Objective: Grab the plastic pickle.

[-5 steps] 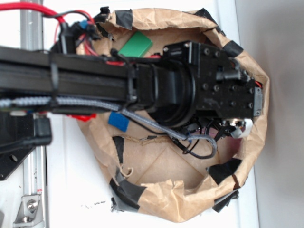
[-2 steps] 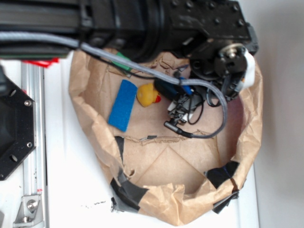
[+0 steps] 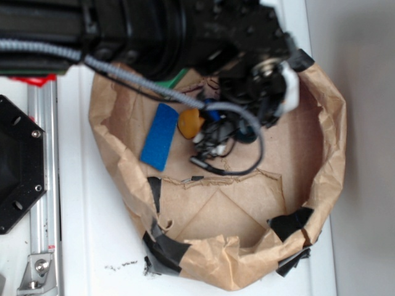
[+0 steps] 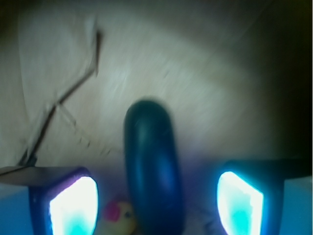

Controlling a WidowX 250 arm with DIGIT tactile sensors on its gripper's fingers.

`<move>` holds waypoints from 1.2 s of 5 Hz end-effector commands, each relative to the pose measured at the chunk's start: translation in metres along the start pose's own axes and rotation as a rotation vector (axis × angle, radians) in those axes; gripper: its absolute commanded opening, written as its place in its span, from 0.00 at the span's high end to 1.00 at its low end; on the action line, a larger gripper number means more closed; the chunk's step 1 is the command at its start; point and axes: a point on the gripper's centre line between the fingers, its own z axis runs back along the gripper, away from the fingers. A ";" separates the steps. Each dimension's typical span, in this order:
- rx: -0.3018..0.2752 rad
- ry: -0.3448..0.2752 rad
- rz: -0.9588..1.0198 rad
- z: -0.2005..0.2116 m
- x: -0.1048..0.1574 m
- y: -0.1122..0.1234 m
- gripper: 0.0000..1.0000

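In the wrist view the plastic pickle [image 4: 151, 161], a dark teal glossy capsule, lies lengthwise between my two glowing fingertips. My gripper [image 4: 156, 205] is open, with a gap on each side of the pickle. The left pad [image 4: 73, 208] and right pad [image 4: 239, 203] do not touch it. In the exterior view my gripper [image 3: 213, 132] is low inside the brown paper bag [image 3: 321, 179], just right of a yellow duck [image 3: 189, 123]. The arm and cables hide the pickle there.
A flat blue block [image 3: 159, 136] lies left of the duck on the bag floor. A sliver of green block [image 3: 176, 79] shows under the arm at the back. The duck's head [image 4: 120, 218] sits beside the pickle. The bag's crumpled walls ring the gripper.
The arm swung up off the bag's middle, uncovering the blue block and duck. The gripper has come down inside the bag and shifted left toward the duck.
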 end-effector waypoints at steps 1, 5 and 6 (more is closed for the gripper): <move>-0.001 0.021 0.020 -0.013 0.001 -0.010 1.00; 0.046 -0.117 0.318 0.092 0.006 -0.036 1.00; 0.064 -0.132 0.567 0.109 0.013 -0.047 1.00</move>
